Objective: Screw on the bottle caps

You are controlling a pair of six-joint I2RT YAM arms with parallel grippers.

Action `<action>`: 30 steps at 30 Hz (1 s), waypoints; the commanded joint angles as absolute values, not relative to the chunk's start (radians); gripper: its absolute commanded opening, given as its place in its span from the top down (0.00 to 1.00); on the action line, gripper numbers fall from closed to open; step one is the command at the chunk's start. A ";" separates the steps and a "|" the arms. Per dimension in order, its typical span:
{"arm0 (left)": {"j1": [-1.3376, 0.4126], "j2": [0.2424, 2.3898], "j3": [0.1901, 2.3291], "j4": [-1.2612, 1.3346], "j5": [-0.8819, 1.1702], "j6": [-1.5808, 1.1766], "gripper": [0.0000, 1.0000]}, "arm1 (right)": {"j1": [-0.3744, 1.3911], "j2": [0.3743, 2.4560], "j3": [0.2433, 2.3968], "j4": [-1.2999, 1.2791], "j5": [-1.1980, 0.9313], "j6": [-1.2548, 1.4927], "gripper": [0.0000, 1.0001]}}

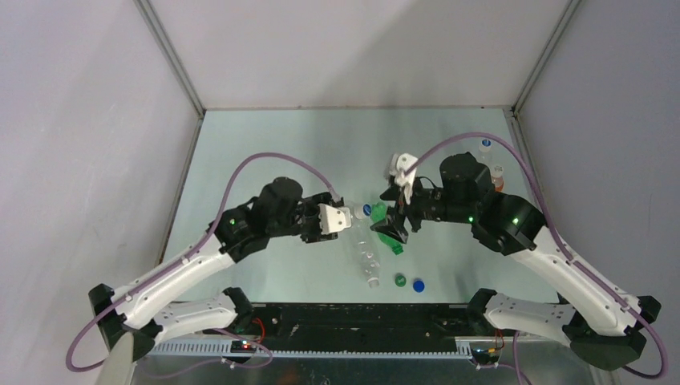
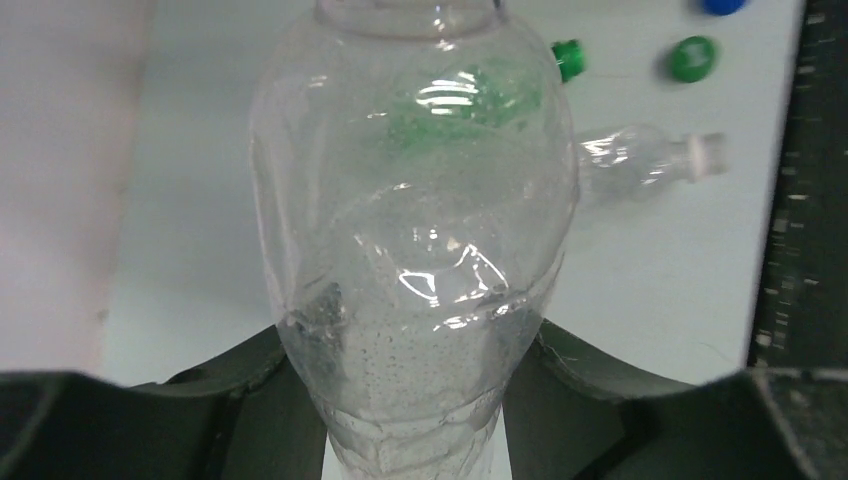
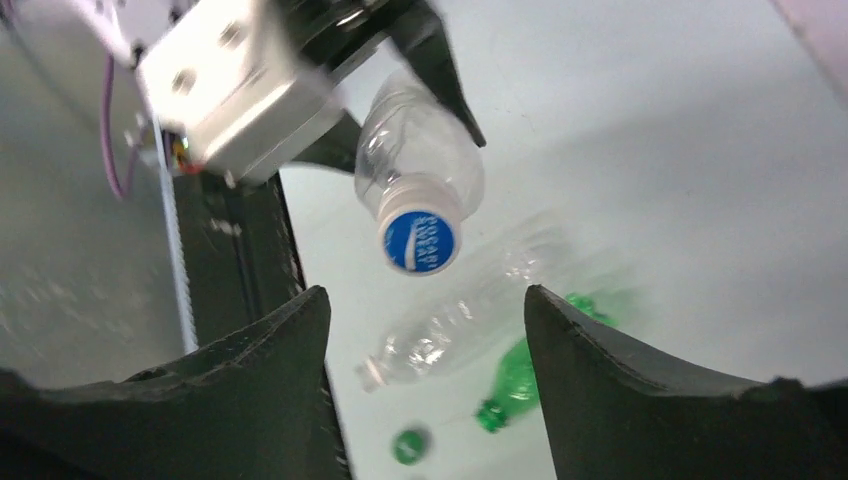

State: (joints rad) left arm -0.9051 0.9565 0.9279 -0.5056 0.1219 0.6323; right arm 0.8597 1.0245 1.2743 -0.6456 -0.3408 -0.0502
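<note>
My left gripper (image 1: 341,220) is shut on a clear bottle (image 2: 415,230) and holds it above the table, neck toward the right arm. A white-and-blue cap (image 3: 419,240) sits on that bottle's neck and also shows in the top view (image 1: 366,210). My right gripper (image 1: 390,226) is open and empty, its fingers (image 3: 250,380) apart and just short of the cap. A green cap (image 1: 399,280) and a solid blue cap (image 1: 418,285) lie loose on the table near the front edge. A green bottle (image 1: 393,241) and a second clear bottle (image 1: 367,263) lie uncapped below the grippers.
Two small bottles (image 1: 485,146) (image 1: 498,175) stand at the back right by the wall. The dark front rail (image 1: 361,317) runs along the table's near edge, close to the loose caps. Grey walls enclose the table on three sides.
</note>
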 commanded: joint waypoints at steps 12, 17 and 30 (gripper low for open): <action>-0.840 1.175 1.183 -0.889 0.604 0.706 0.78 | 0.902 1.000 1.295 -0.802 -0.609 -0.740 0.41; -0.840 1.179 1.195 -0.882 0.608 0.704 0.78 | 0.915 1.013 1.295 -0.807 -0.615 -0.742 0.46; -0.841 1.159 1.190 -0.829 0.584 0.671 0.77 | 0.925 1.059 1.295 -0.759 -0.583 -0.622 0.89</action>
